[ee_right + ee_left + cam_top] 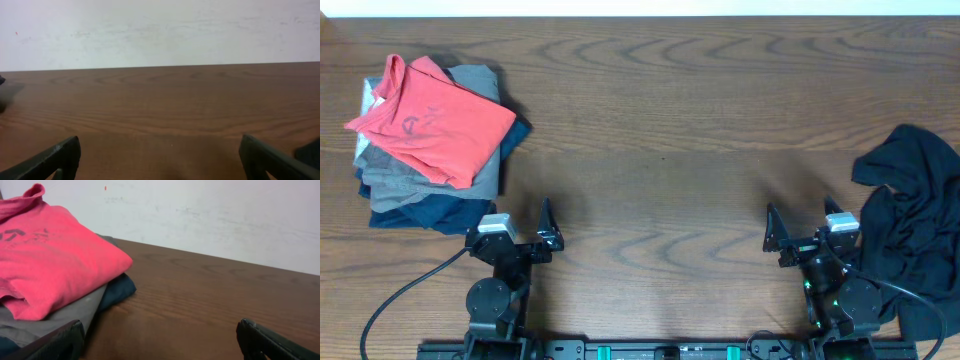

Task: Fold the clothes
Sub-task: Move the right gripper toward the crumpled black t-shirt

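Note:
The black shirt [916, 215] lies crumpled in a heap at the right edge of the table, partly out of frame. A dark sliver of it shows at the lower right of the right wrist view [311, 149]. My right gripper [802, 222] is open and empty over bare wood just left of the shirt, and its fingers are spread wide in its wrist view [160, 152]. My left gripper [516, 228] is open and empty near the front left, with its fingers wide apart in its wrist view [160, 337].
A stack of folded grey and navy garments [430, 195] with a coral-red shirt [435, 125] on top sits at the far left, just beyond the left gripper. It also shows in the left wrist view [50, 265]. A white wall runs behind the table.

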Robot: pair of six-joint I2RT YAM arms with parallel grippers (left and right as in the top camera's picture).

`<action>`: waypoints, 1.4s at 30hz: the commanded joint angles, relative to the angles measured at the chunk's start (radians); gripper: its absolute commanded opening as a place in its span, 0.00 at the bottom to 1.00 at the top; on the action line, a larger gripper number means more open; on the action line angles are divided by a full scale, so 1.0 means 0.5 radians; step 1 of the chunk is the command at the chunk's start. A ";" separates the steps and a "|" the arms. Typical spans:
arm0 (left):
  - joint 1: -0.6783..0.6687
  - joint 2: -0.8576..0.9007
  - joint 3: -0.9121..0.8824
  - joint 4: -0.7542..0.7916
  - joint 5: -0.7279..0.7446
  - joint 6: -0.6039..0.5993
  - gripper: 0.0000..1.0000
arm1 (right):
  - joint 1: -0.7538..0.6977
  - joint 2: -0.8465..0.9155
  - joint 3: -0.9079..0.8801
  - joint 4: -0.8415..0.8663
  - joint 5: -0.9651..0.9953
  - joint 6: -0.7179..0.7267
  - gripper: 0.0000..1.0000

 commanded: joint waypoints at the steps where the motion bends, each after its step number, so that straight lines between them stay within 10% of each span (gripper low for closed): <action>1: 0.008 -0.012 -0.031 -0.089 -0.053 0.034 0.98 | -0.031 0.220 -0.002 0.038 -0.002 -0.014 0.99; 42: 0.008 -0.012 -0.014 -0.027 -0.004 0.010 0.98 | -0.032 0.233 0.468 -0.386 0.226 -0.037 0.99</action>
